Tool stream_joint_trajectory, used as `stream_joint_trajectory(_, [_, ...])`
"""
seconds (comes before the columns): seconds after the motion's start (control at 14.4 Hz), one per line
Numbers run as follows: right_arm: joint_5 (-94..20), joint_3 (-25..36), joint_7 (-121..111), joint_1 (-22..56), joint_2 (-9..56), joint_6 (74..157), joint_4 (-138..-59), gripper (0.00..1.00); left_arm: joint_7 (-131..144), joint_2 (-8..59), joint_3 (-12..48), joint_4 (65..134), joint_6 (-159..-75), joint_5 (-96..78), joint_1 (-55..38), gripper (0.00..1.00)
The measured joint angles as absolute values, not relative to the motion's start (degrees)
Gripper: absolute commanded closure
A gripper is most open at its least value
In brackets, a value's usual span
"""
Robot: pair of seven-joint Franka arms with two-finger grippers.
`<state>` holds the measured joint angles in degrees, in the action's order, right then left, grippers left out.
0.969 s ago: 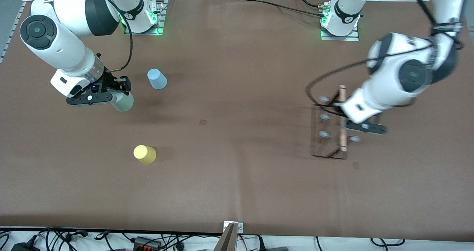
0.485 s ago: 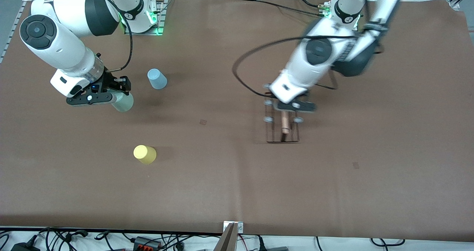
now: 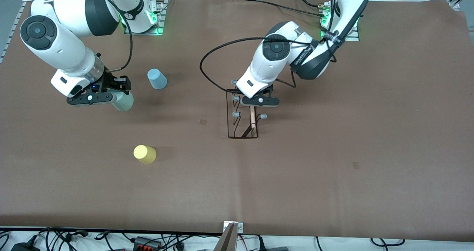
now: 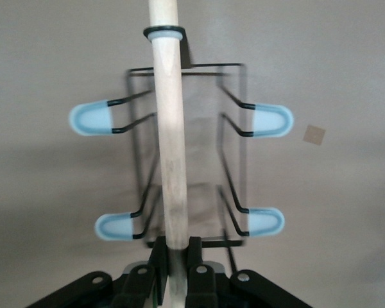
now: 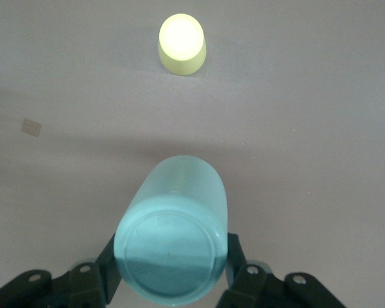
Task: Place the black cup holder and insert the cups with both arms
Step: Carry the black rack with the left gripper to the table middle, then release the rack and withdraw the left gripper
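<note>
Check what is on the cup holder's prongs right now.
Nothing: the black cup holder has bare grey-tipped prongs, no cups on them. The left end effector grips its wooden rod and covers the prongs at that end.

the left hand [image 3: 255,102] hides the black cup holder's [image 3: 242,127] upper prongs.

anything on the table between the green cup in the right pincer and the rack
Nothing visible. The right pincer is shut on the green cup, and the brown table between it and the black cup holder, held by the left pincer, is bare. The blue cup and yellow cup sit off that line.
</note>
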<state>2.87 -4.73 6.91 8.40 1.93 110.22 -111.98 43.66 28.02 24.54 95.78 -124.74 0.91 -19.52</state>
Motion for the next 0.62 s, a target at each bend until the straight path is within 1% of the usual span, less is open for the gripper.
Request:
stream_joint_trajectory(0.14, [2.9, -4.7, 6.9, 8.4, 1.9, 110.2, -112.0, 1.00, 43.7, 28.8, 24.5, 95.5, -125.5, 0.9, -19.5, 0.95])
stream_joint_trajectory(0.21, [2.9, -4.7, 6.9, 8.4, 1.9, 110.1, -112.0, 1.00, 43.7, 29.0, 24.5, 95.4, -125.5, 0.9, -19.5, 0.91])
stream_joint_trajectory(0.35, [2.9, -4.7, 6.9, 8.4, 1.9, 109.8, -112.0, 1.00, 43.7, 29.0, 24.5, 95.3, -125.5, 0.9, -19.5, 0.88])
stream_joint_trajectory(0.42, [2.9, -4.7, 6.9, 8.4, 1.9, 109.5, -112.0, 1.00, 43.7, 29.1, 24.5, 95.3, -125.5, 0.9, -19.5, 0.60])
stream_joint_trajectory(0.48, [2.9, -4.7, 6.9, 8.4, 1.9, 109.3, -112.0, 1.00, 43.7, 29.2, 24.5, 95.3, -125.5, 0.9, -19.5, 0.37])
stream_joint_trajectory(0.55, [2.9, -4.7, 6.9, 8.4, 1.9, 109.2, -112.0, 1.00, 43.7, 29.3, 24.4, 95.3, -125.5, 0.9, -19.5, 0.10])
stream_joint_trajectory(0.62, [2.9, -4.7, 6.9, 8.4, 1.9, 109.1, -112.0, 1.00, 43.7, 29.3, 24.2, 95.2, -125.5, 1.0, -19.4, 0.00])
